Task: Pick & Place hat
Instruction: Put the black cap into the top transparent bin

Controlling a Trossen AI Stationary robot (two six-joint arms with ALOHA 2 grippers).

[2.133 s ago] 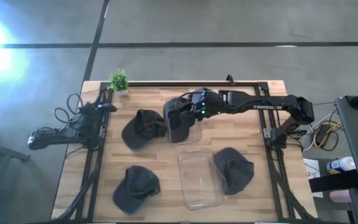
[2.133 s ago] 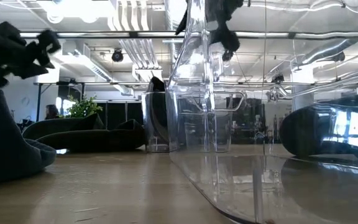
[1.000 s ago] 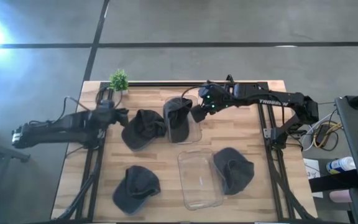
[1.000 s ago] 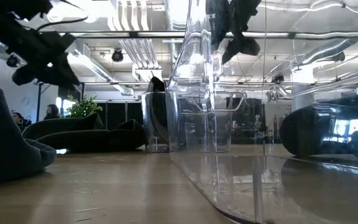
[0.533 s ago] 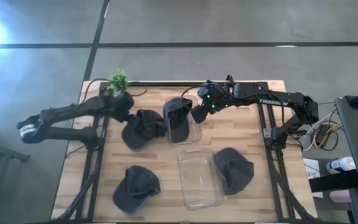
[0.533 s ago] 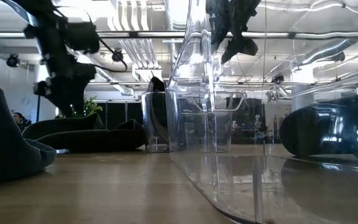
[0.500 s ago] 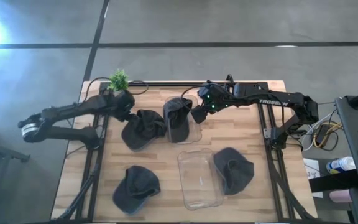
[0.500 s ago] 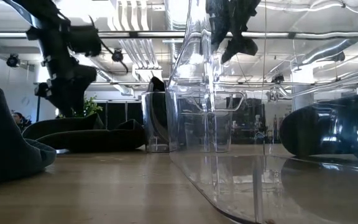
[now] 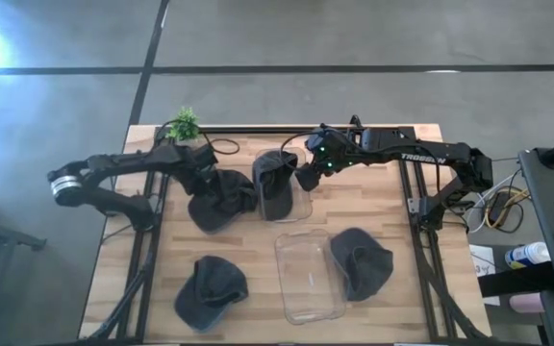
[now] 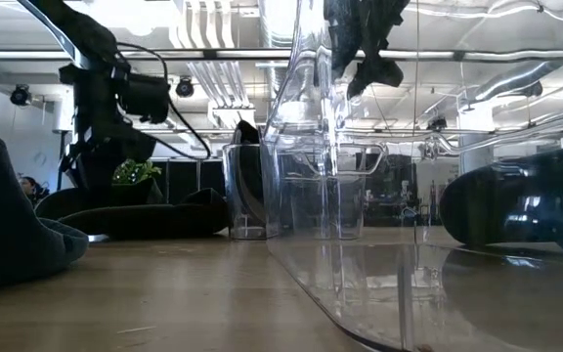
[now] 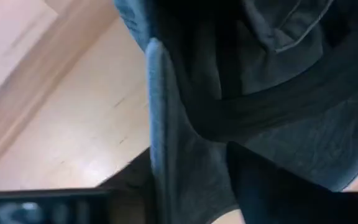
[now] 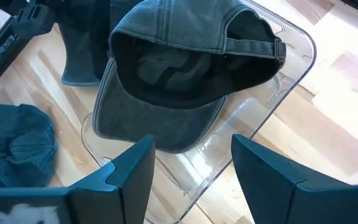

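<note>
Several dark denim caps lie on the wooden table. One cap (image 9: 277, 183) (image 12: 185, 87) sits crown down in the far clear bin (image 12: 291, 62). Another cap (image 9: 221, 197) (image 11: 278, 93) lies on the table just left of that bin. My left gripper (image 9: 203, 176) (image 11: 191, 186) is down at this cap's far left edge, open, with a fold of denim between its fingers. My right gripper (image 9: 306, 178) (image 12: 191, 180) hangs open above the table beside the bin's right side, holding nothing. My left gripper stands with one finger on either side of a raised edge of the cap (image 11: 160, 124), coming from the table's left and slanting down. I cannot tell whether the fingers touch the cloth. The cap lies on the table.
A second clear bin (image 9: 308, 277) stands at the near middle, with a cap (image 9: 362, 261) right of it and another cap (image 9: 210, 288) at the near left. A small potted plant (image 9: 184, 123) stands at the far left corner. Black frame rails run along the table's sides.
My left arm has swung in from beyond the table's left edge toward the cap beside the far bin and has come down onto its left edge. Before that, my right gripper drew back to the right from the cap in the bin and has stayed still since.
</note>
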